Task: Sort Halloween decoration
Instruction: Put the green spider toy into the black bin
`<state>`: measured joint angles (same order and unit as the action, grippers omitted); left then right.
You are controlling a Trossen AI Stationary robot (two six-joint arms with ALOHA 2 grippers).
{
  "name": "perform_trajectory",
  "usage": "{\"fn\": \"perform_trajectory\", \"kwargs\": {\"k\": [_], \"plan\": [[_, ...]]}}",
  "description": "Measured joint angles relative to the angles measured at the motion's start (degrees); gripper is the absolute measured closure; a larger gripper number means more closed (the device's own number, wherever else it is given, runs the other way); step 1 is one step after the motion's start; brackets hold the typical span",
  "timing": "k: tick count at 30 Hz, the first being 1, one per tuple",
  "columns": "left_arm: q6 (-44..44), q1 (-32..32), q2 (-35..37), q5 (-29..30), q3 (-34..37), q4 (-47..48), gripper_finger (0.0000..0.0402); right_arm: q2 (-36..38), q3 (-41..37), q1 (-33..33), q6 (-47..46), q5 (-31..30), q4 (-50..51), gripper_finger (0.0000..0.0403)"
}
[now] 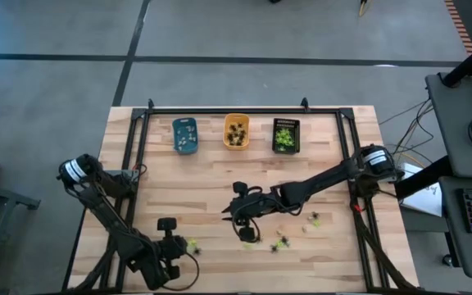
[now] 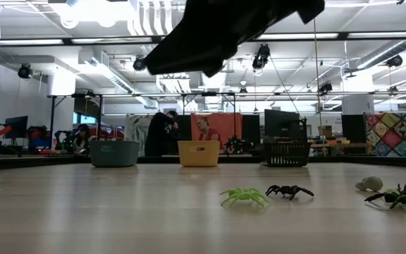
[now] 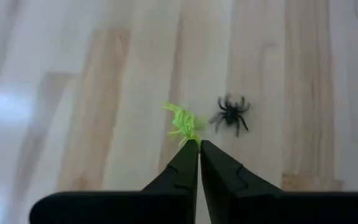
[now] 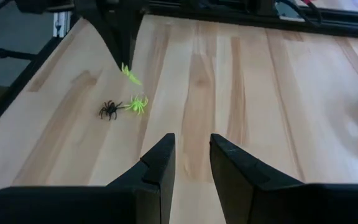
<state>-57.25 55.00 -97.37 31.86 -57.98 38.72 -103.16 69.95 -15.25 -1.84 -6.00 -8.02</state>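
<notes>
Near the front edge, the left gripper (image 3: 199, 144) is pinched shut on a yellow-green spider (image 3: 183, 123), lifted off the wooden table (image 1: 203, 176); a black spider (image 3: 230, 114) lies just beside it. Mid-table, the right gripper (image 4: 191, 152) hovers part open, holding nothing. More spiders (image 1: 280, 242) lie scattered right of it. At the far edge, left to right: blue tray (image 1: 185, 134) holding pale figures, orange tray (image 1: 236, 131) black ones, black tray (image 1: 286, 135) green ones. A workshop with people lies beyond.

Three trays (image 1: 236, 132) behind scattered spiders (image 1: 279, 243)
</notes>
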Motion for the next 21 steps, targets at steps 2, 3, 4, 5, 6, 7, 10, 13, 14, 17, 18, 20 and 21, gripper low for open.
{"fn": "perform_trajectory", "kwargs": {"k": [2, 3, 4, 5, 6, 7, 10, 13, 14, 17, 18, 20, 21], "plan": [[0.73, -0.04, 0.57, 1.68, 0.00, 0.08, 0.0401, -1.37, -0.07, 0.00, 1.48, 0.06, -2.78, 0.0311], [0.91, -0.07, 0.91, 2.52, 0.00, 0.08, 0.0401, -1.95, -0.07, 0.00, 1.98, 0.28, -4.14, 0.0308], [1.08, -0.16, 1.24, 3.29, 0.00, 0.12, 0.0401, -2.43, -0.07, 0.00, 2.48, 0.49, -5.37, 0.0304], [1.11, -0.27, 1.54, 4.08, 0.00, 0.11, 0.0401, -2.86, -0.07, 0.00, 2.79, 0.52, -6.33, 0.0299], [1.29, -0.38, 1.74, 4.62, 0.00, 0.15, 0.0401, -3.36, 0.02, 0.01, 3.05, 0.52, -6.97, 0.0292], [1.55, -0.47, 1.87, 5.07, 0.00, 0.22, 0.0401, -3.79, 0.15, 0.02, 3.39, 0.53, -7.75, 0.0285], [3.08, -1.16, 1.92, 6.50, 0.00, 0.18, 0.0401, -4.75, 0.75, 0.02, 5.07, 0.59, -8.83, 0.0261], [5.98, -2.30, 1.95, 9.29, 0.00, -0.94, 0.0401, -5.56, 1.01, -0.09, 7.24, 1.44, -12.79, 0.0242], [7.34, -2.73, 1.95, 9.72, 0.00, -1.60, 0.0401, -6.02, 1.02, -0.11, 7.75, 2.21, -14.78, 0.0236], [12.02, -4.49, 1.95, 9.81, -0.06, -3.62, 0.0401, -7.71, 1.01, -0.27, 9.48, 3.56, -18.28, 0.0225], [13.66, -5.06, 1.95, 9.83, -0.07, -4.60, 0.0401, -8.14, 1.01, -0.35, 10.26, 3.60, -18.98, 0.0223], [16.89, -6.02, 1.97, 9.89, -0.09, -6.13, 0.0401, -8.73, 1.01, -0.42, 11.13, 3.70, -19.45, 0.0221], [18.18, -6.44, 1.97, 9.88, -0.09, -6.78, 0.0401, -9.01, 1.01, -0.45, 11.34, 3.79, -19.67, 0.0221]]}}
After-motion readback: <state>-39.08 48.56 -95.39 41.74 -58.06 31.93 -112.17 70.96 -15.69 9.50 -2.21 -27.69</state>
